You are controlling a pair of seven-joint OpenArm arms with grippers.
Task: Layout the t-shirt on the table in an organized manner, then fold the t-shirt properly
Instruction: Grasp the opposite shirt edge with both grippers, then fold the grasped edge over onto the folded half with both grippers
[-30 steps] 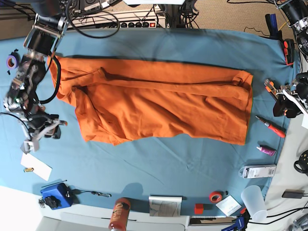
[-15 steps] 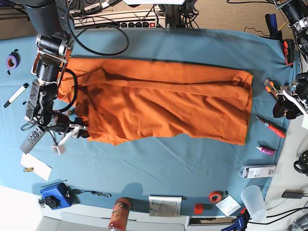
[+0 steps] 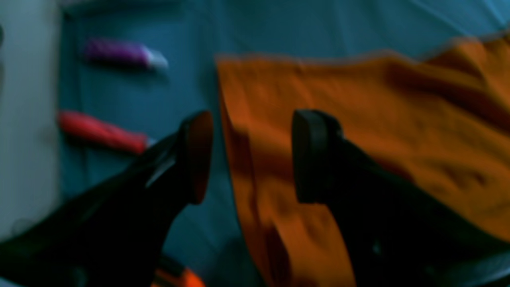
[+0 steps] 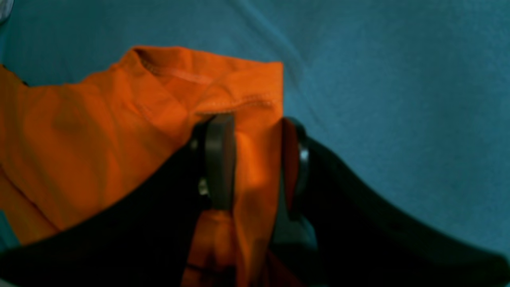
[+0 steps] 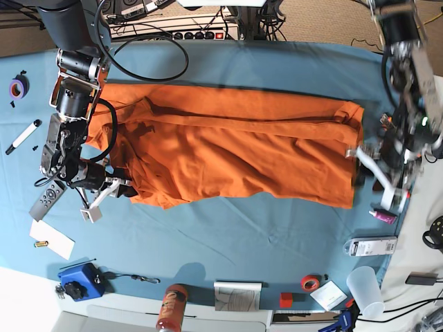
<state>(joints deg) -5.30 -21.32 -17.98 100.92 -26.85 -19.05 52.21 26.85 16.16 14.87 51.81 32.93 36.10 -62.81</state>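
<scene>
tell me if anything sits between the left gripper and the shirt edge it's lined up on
Nothing visible does. The left gripper is open, its fingers straddling the t-shirt edge, with only the shirt and bare table cloth beneath. The red tool and purple marker lie off to the side.

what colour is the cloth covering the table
Light blue-teal cloth, under the orange t-shirt; clearest in the base view.

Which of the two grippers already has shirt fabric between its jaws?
The right gripper: a hemmed fold of the t-shirt sits between its jaws. The left gripper stands open, straddling the shirt's edge.
</scene>
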